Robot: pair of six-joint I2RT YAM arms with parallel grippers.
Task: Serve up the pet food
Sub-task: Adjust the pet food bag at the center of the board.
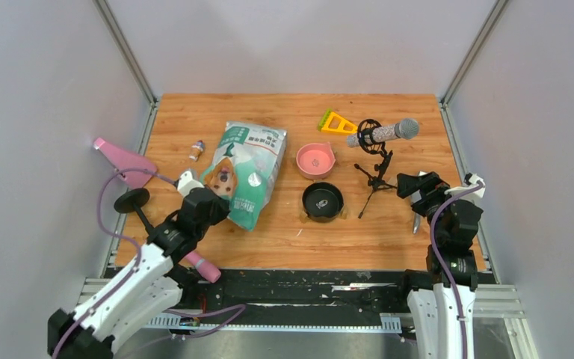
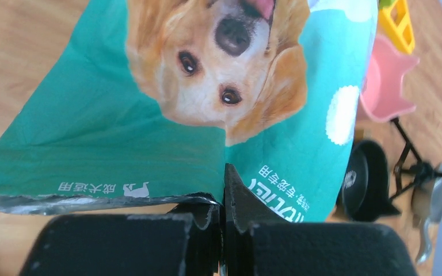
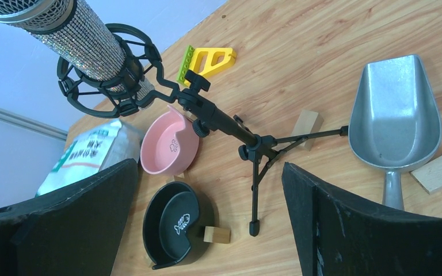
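Observation:
The teal-green and white pet food bag [image 1: 243,168] printed with a golden dog lies on the wooden table [image 1: 284,239] with its near end held up. It fills the left wrist view [image 2: 121,115]. No kibble shows; it is hidden inside the bag. My left gripper [image 1: 220,211] is at the bag's near end, shut on its silvery edge [image 2: 223,198]. My right gripper [image 1: 418,185] is open and empty [image 3: 210,167], above the table's right side. The grey scoop [image 1: 416,222] lies just beside it [image 3: 394,115]. The pink bowl [image 1: 315,158] and black bowl [image 1: 322,200] stand right of the bag.
A glittery microphone [image 1: 385,133] on a black tripod [image 1: 374,179] stands between the bowls and my right gripper. A yellow toy piece [image 1: 336,122] lies at the back. A small bottle [image 1: 196,149] and a pink object [image 1: 123,161] are left of the bag. Small wooden blocks [image 3: 216,234] brace the bowls.

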